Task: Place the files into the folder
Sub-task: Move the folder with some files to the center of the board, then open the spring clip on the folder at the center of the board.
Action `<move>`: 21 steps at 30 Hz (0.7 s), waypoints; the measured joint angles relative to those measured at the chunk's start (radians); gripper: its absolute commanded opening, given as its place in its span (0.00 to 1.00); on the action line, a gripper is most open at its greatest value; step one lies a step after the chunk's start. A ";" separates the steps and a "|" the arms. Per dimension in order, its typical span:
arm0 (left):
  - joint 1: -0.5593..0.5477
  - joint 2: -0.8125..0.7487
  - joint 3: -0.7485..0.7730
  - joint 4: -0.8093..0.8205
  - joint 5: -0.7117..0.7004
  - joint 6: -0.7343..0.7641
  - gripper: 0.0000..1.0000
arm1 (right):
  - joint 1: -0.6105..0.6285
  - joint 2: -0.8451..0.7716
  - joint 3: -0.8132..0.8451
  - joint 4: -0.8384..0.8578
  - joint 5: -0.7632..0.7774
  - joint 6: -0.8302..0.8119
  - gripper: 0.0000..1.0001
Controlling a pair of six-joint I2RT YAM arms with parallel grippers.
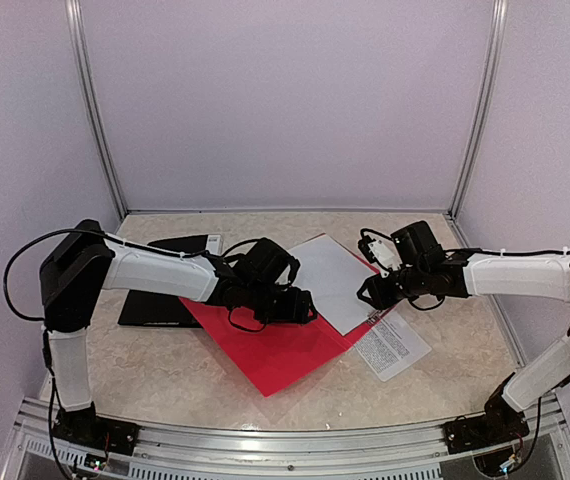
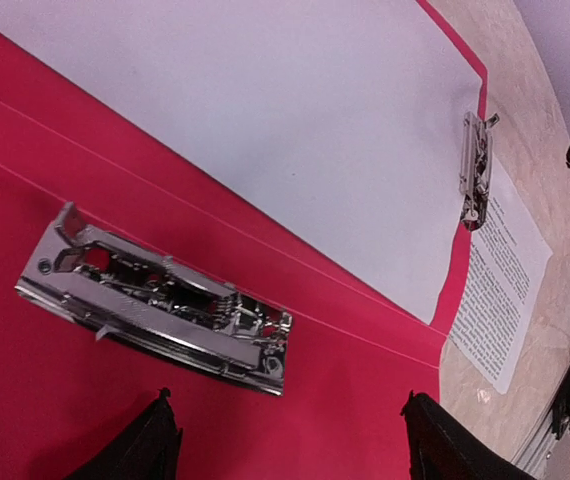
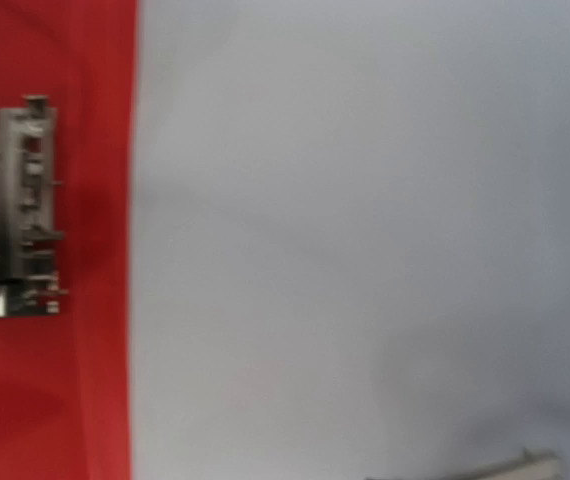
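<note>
I have the left fingers (image 1: pixel 295 306) hanging low over the open red folder (image 1: pixel 265 355). In the left wrist view their two black tips stand wide apart with only red card between them, gripping nothing. Just ahead of those tips sits the metal clasp (image 2: pixel 155 300), fixed to the folder's inner face. Past the clasp, farther from the left fingers, a blank sheet (image 1: pixel 330 275) lies flat on the folder's other half.

The right fingers (image 1: pixel 370 292) hover over the edge of that blank sheet nearest the right arm. The right wrist view shows only white paper, red card and the clasp off to one side, not the tips. From above they are dark, but they are partly open and do not hold the sheet.

A small clip (image 2: pixel 475 165) sits at the folder's rim, close to the right fingers. A printed sheet (image 1: pixel 395 345) lies on the table (image 1: pixel 165 370) just below the right fingers, touching the folder's edge – outside it. A black folder (image 1: pixel 160 300) lies behind the left arm.
</note>
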 measured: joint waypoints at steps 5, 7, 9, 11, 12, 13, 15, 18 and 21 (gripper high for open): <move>0.081 -0.131 -0.103 0.010 -0.001 0.029 0.78 | 0.004 0.021 0.000 0.078 -0.102 -0.005 0.43; 0.119 -0.179 -0.117 0.016 -0.006 0.045 0.76 | 0.014 0.054 0.000 0.122 -0.137 -0.003 0.45; 0.148 -0.209 -0.119 0.023 -0.011 0.058 0.73 | 0.031 0.100 0.005 0.156 -0.165 0.005 0.48; 0.173 -0.227 -0.119 0.031 -0.009 0.070 0.69 | 0.056 0.169 0.032 0.185 -0.189 0.011 0.51; 0.185 -0.229 -0.119 0.034 -0.007 0.074 0.67 | 0.068 0.198 0.046 0.193 -0.195 0.012 0.52; 0.197 -0.229 -0.119 0.035 -0.003 0.078 0.65 | 0.084 0.238 0.072 0.197 -0.200 0.013 0.52; 0.218 -0.227 -0.121 0.033 0.004 0.085 0.62 | 0.110 0.301 0.117 0.208 -0.205 0.013 0.53; 0.244 -0.227 -0.131 0.039 0.014 0.090 0.59 | 0.145 0.375 0.179 0.216 -0.204 0.011 0.53; 0.256 -0.227 -0.166 0.051 0.023 0.087 0.56 | 0.169 0.414 0.211 0.219 -0.204 0.011 0.53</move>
